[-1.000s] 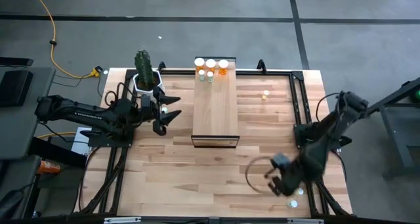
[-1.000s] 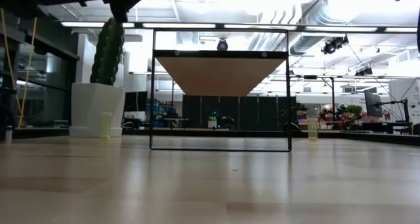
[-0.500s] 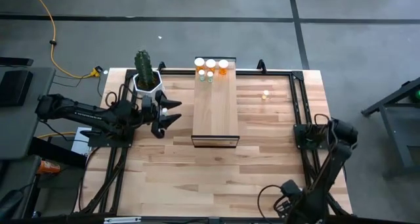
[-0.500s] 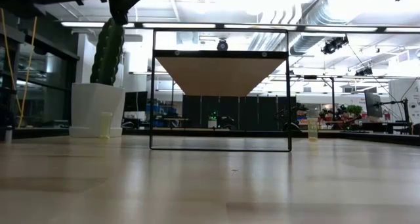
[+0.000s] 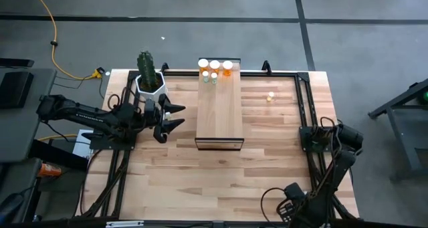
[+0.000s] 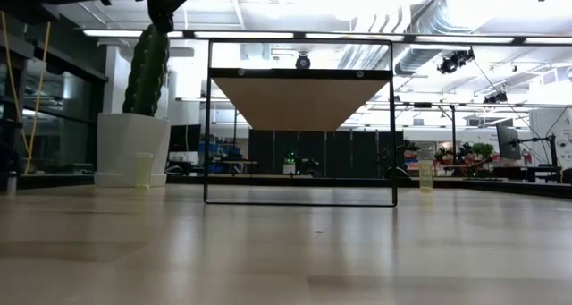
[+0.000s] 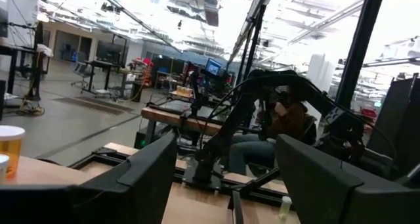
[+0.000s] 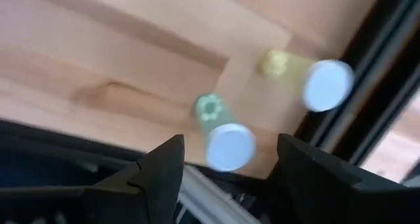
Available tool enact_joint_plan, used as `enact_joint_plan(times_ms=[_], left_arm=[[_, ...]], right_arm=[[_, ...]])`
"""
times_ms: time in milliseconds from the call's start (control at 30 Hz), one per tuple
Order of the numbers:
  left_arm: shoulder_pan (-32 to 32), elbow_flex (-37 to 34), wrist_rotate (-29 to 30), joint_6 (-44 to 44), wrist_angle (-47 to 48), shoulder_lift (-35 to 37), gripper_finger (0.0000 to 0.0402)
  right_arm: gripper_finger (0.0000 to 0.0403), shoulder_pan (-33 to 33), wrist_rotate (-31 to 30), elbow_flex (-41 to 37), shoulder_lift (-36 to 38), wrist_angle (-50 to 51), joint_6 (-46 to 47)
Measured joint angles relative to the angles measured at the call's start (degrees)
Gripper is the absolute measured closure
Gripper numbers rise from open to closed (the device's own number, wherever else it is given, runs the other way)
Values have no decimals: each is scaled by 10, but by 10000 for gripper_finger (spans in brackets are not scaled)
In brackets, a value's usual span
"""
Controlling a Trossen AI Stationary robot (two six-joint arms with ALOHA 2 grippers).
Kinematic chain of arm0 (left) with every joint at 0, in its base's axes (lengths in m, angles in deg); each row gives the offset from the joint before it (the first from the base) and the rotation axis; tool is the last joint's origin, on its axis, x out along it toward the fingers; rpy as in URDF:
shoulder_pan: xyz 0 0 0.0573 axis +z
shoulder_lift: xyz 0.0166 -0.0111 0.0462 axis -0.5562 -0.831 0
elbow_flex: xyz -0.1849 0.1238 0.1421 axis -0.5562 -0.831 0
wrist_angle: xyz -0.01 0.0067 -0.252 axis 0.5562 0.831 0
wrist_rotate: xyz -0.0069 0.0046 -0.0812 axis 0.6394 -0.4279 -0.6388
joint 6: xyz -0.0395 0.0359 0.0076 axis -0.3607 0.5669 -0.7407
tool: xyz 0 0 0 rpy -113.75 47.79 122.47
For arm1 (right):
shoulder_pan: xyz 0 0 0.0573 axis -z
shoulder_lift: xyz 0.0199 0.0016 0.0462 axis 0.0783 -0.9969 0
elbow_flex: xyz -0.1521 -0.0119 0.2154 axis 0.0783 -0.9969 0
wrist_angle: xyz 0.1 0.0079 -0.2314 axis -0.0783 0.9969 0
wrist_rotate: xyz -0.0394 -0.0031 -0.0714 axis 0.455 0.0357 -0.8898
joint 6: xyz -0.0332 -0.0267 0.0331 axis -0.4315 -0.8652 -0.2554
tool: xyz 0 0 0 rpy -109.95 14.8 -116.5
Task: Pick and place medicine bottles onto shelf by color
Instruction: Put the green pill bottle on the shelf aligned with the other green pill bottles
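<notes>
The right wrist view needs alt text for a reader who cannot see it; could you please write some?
The open right gripper hangs above two small white-capped bottles, a green bottle and a yellow bottle, standing on the wooden table near its dark edge frame.

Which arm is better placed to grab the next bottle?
Right, probably. The right claw hangs open directly over two small white-capped bottles, one green and one yellow, at the table's near right corner. The left claw waits open beside the shelf, with a bottle beneath it.

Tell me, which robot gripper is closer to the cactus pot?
The left gripper. It hovers open just in front of the cactus pot, while the right gripper hangs at the table's opposite near corner.
</notes>
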Motion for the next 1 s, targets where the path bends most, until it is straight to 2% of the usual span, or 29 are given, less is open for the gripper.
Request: enact_joint_plan(times_ms=[233,633,1000], left_arm=[[-1,0,0,0,2,0,151],[-1,0,0,0,2,0,151],[-1,0,0,0,4,0,151]], right_arm=[[167,0,21,-27,-4,-40,11],[172,0,21,-35,-4,-45,13],[259,0,24,-35,-4,-47,13]])
